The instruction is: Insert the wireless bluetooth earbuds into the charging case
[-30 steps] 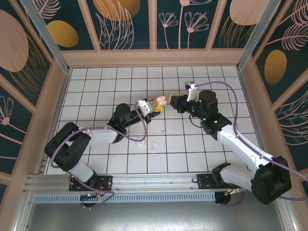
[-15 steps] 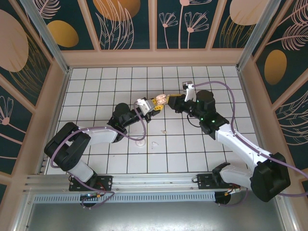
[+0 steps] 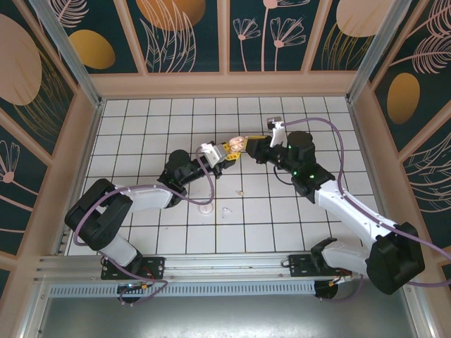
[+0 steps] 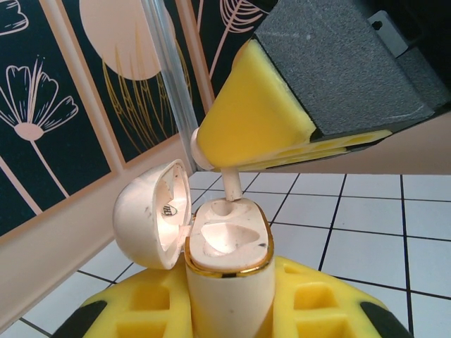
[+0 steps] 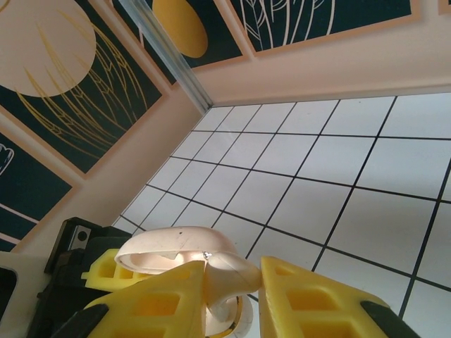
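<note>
A tiny cream-white plastic earbud [image 4: 230, 186], by the look of it feather-light, hard and slick, is best pinched at its rounded head, leaving the thin stem free to lead. It hangs stem-down, tip at the recess on the hinge side of a small cream-pink rounded plastic charging case [image 4: 229, 274]; how deep it sits cannot be told. The case, gold-rimmed and glossy, stands upright with its domed lid [image 4: 151, 215] swung open to one side. It is likely light and apt to twist, so a low grip on the body suits it.

The left gripper [image 3: 227, 150] is clenched on that body, yellow fingers either side. The right gripper [image 5: 232, 296] is closed on the earbud's head, wedge-shaped yellow fingertips pointing nearly level over the case. Seen from above, the two meet in mid-air over the white tiled floor [image 3: 141, 127], towards its far half.

A flat white round disc [image 3: 205, 208] lies on the tiles nearer the arms, with two pale bits [image 3: 225, 210] near it, too small to identify. Dark teal wall panels [image 3: 190, 35] with pale flower drawings ring the floor.
</note>
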